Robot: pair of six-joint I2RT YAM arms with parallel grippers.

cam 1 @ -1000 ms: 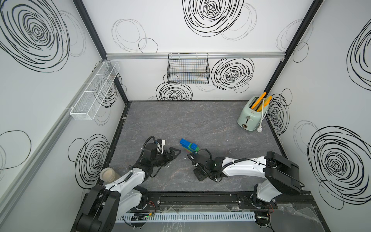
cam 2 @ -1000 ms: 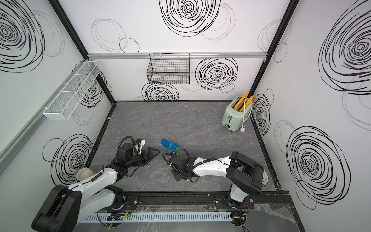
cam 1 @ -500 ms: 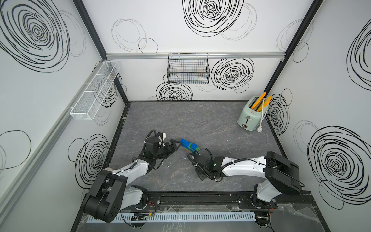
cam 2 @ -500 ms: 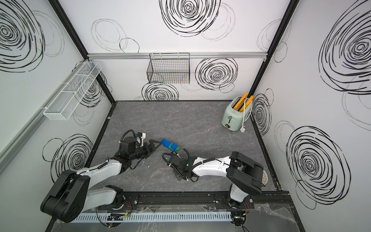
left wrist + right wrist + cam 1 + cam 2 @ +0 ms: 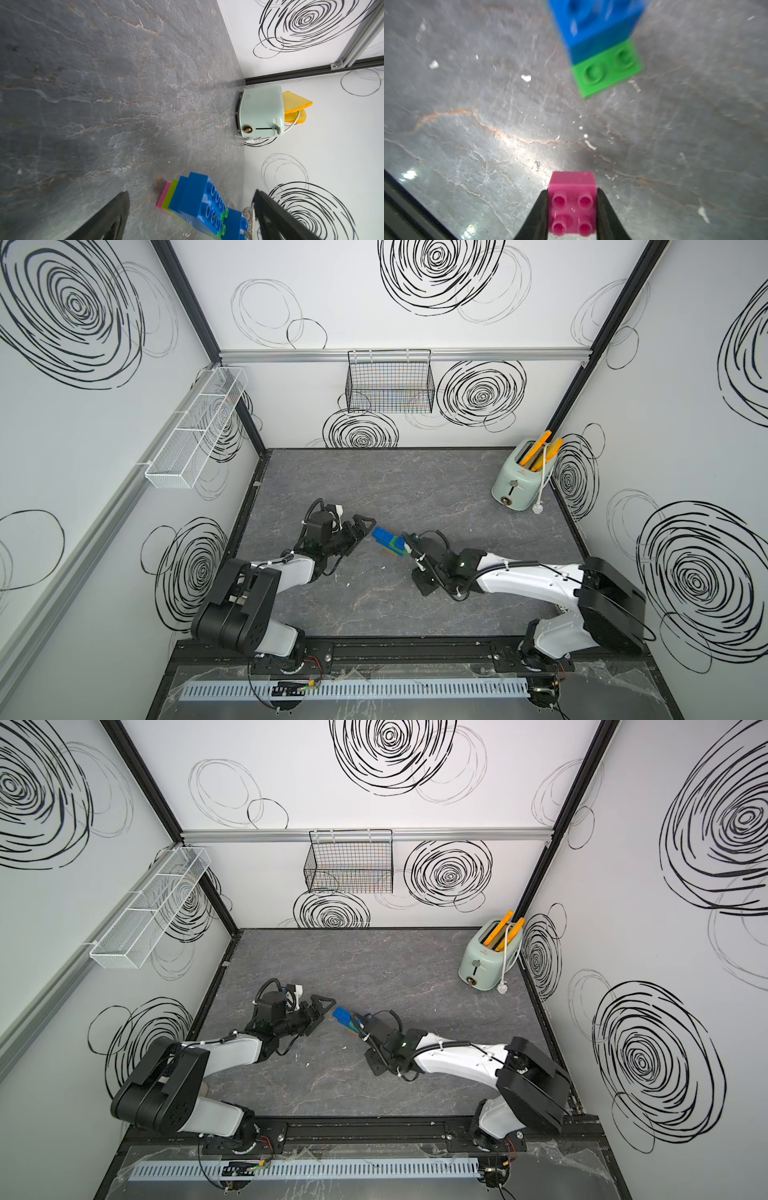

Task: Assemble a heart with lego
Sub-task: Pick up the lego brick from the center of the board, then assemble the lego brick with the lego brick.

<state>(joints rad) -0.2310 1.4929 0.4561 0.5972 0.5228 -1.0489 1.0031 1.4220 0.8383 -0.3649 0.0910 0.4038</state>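
The heart [image 5: 388, 541], a half-built slab of blue, green, lime and pink studded plastic bricks, now has the left end effector [image 5: 365, 531] closer, spread wide and empty. The right end effector [image 5: 572, 191] has closed on a pink square brick [image 5: 572, 205]. The heart lies mid-way across the grey bench [image 5: 415, 497], long axis diagonal, blue end toward the left end effector. A mint toaster [image 5: 519, 477] stands well apart.

Mint toaster [image 5: 517, 479] holding orange toast [image 5: 540, 445], far right desk [image 5: 415, 489] corner. Black wire basket [image 5: 390, 385] on back wall, white mesh rack [image 5: 195, 431] on left wall.

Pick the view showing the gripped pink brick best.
Right wrist view: the pink brick sits close, studs clear, between the fingers of the right gripper. Both top views hide it; the left wrist view misses it.
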